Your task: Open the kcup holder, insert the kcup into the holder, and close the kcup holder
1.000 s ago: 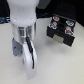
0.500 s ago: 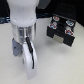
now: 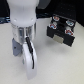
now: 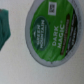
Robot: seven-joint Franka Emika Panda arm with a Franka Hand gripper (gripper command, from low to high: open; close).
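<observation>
On the left in the exterior view, a white robot arm point(image 3: 24, 15) reaches down toward a pale bench point(image 3: 60, 65). Its end effector point(image 3: 28, 56) hangs low at about seven o'clock from the middle of the picture; whether it is open or closed cannot be told, since the fingertips blur into the bench. At roughly two o'clock sits the kcup holder point(image 3: 61, 31), a black boxy unit with small pods visible on top, well apart from the arm. Up close in the wrist view, the kcup point(image 4: 54, 34) fills most of the picture, its round green and white lid printed with blurred lettering. A teal shape point(image 4: 6, 27) shows beside it, unidentifiable.
</observation>
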